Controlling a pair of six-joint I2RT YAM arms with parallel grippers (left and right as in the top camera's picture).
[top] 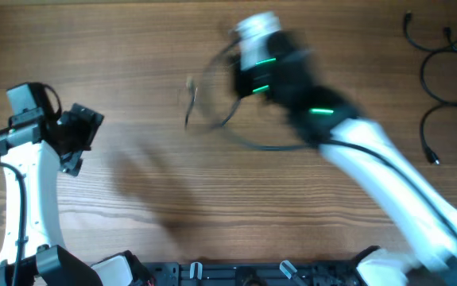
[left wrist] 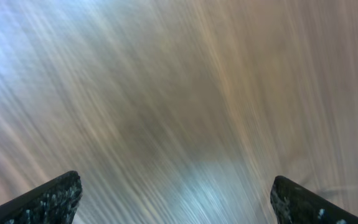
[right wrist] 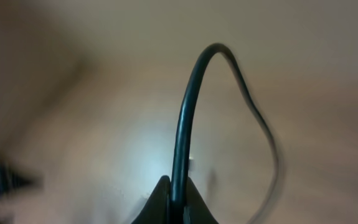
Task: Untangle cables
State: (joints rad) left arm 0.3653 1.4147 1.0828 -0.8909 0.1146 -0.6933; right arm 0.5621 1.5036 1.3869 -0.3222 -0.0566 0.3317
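Observation:
My right gripper (top: 248, 75) is over the middle far part of the table, blurred by motion. In the right wrist view its fingers (right wrist: 177, 202) are shut on a dark cable (right wrist: 185, 112) that arcs up and curls down to the right. From overhead this cable (top: 264, 147) hangs in a loop around the gripper, with a loose end to the left (top: 189, 99). More thin black cables (top: 443, 79) lie as loose strands at the far right. My left gripper (top: 77, 135) is at the far left, wide open and empty (left wrist: 179, 202), away from all cables.
The wooden table (top: 164, 191) fills the overhead view. A black rail with the arm bases (top: 236, 274) runs along the front edge. The left wrist view shows only blurred table surface.

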